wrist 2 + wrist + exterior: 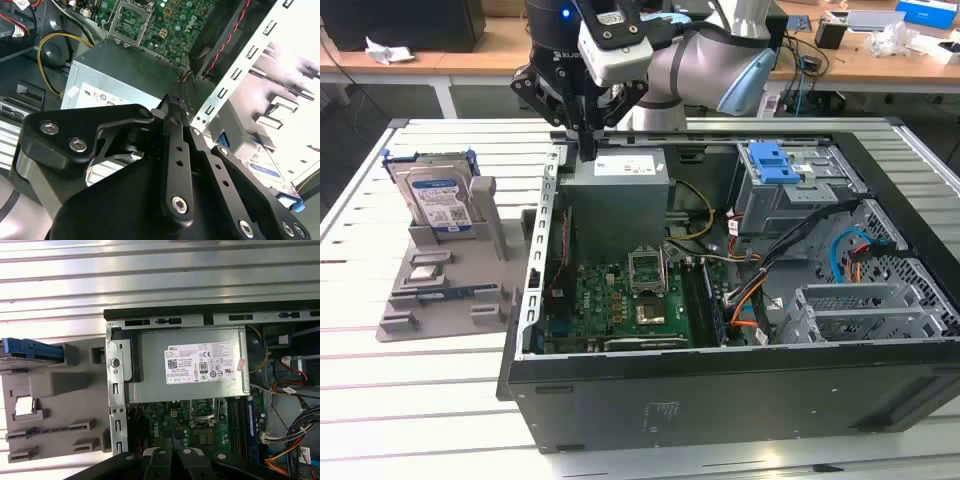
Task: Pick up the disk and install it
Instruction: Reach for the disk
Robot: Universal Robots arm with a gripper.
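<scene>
One disk (438, 203), one computer case (720, 400)

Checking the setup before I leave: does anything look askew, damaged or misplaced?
Nothing stands out. The disk stands upright in its grey holder beside the open case, and the gripper hangs by the power supply.

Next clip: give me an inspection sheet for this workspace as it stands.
Surface: white slatted metal table, carrying an open black computer case.
Job's things: silver rectangular hard drive with blue-and-white label and blue rails stands upright in a grey plastic holder, outside the case.
Clutter: nothing seen.
Hand: black hand shut, empty, over the grey power supply box, apart from the drive.
Cables: yellow, orange, blue and black wires loose inside the case.
Surroundings: wooden benches behind, with small items.
</scene>
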